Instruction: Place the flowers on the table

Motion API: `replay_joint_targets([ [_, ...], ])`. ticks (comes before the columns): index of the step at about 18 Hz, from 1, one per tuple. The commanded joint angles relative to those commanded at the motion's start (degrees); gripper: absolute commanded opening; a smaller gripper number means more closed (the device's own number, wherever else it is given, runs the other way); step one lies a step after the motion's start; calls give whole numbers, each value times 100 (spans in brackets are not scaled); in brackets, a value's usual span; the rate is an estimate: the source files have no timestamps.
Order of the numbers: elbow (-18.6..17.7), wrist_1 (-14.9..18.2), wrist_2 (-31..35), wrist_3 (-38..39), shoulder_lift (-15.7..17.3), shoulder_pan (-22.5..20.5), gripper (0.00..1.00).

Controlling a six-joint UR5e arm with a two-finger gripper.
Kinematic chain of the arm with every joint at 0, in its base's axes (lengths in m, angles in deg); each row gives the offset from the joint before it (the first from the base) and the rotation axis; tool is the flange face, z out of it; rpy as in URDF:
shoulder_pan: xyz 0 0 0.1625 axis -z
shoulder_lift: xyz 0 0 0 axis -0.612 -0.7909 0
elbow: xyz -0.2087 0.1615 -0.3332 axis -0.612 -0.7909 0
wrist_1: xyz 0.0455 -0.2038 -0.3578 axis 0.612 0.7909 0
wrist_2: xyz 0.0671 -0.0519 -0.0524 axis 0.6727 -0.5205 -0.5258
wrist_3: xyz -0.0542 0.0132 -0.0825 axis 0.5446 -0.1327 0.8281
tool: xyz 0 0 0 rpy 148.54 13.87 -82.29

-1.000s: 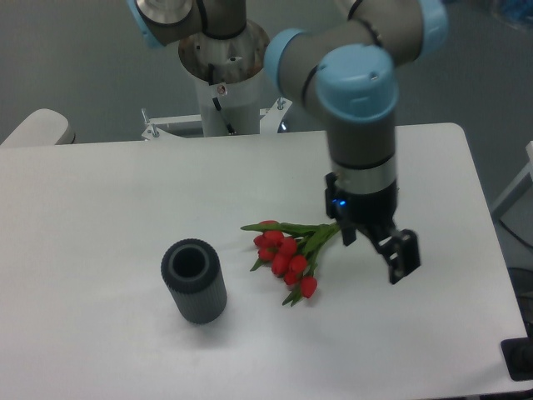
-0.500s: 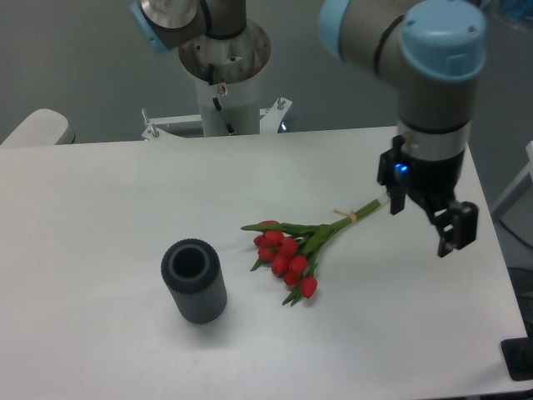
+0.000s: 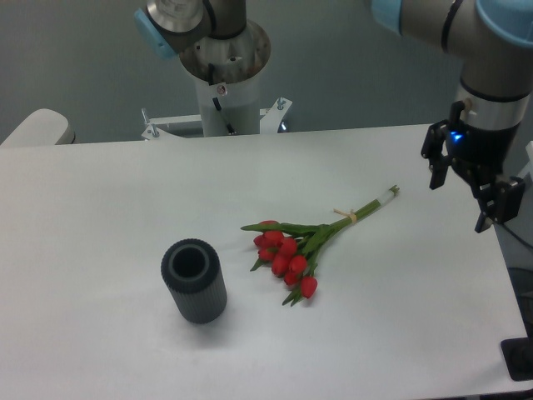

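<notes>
**Tabletop Status: Bouquet Lying Flat, Gripper Empty at the Right Edge**

Grey wall forms the background, with the white cylindrical arm pedestal (image 3: 225,75) mounted behind the far edge of the large white matte rectangular table (image 3: 100,208).

Bouquet position: the flowers (image 3: 287,254), a small bunch of red tulips with green leaves and long green stems, lie flat on the table slightly right of centre. The red heads point toward the near left. The stems run diagonally up to the right, bound with a pale twine tie about midway along, and end well short of the right edge.

Vase position: a dark grey ribbed cylinder vase (image 3: 194,282) stands upright to the left of the tulip heads, near them but not touching. Its open mouth faces up.

Gripper condition: the black two-finger gripper (image 3: 462,196) hangs from the grey and light-blue arm above the right edge of the table. Its two fingers are spread apart. Nothing is held between them, and they touch neither the stems nor the table. A blue indicator light is lit on the gripper body. The gripper is well apart from the stem ends.
</notes>
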Motion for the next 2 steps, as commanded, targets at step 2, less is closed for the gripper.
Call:
replay_joint_targets([
  [2,-9,0,-9,0,0,0,100],
])
